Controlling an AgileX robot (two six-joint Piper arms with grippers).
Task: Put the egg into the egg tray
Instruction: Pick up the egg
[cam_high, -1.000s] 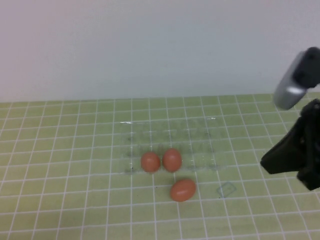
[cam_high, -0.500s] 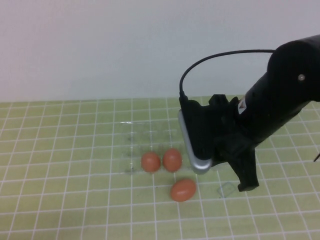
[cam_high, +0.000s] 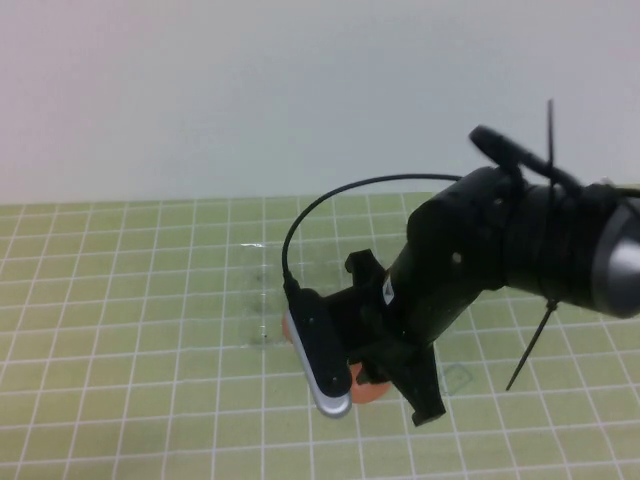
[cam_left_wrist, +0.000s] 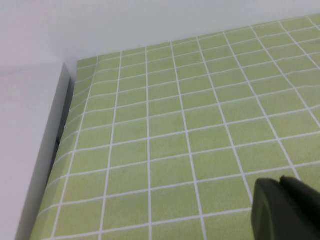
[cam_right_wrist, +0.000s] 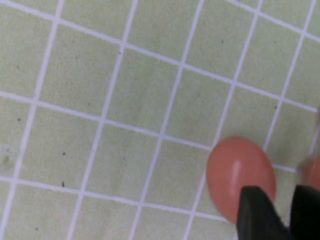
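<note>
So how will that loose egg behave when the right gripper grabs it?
The egg lies on its side on the flat mat, so a nudge from the right gripper likely rolls it. Its smooth, rounded shell looks slippery and probably cracks under a hard squeeze.

**Right arm stretched low over the tabletop, left arm out of the overhead view**

The right arm is reached in from the right and angled steeply down — its wrist camera housing is tipped toward the near edge. The right end effector (cam_right_wrist: 282, 212) is seen with two dark fingertips (cam_right_wrist: 257, 212) set slightly apart. Of the left end effector (cam_left_wrist: 287, 210), only a dark tip is shown — held above the tabletop (cam_left_wrist: 175, 130).
</note>
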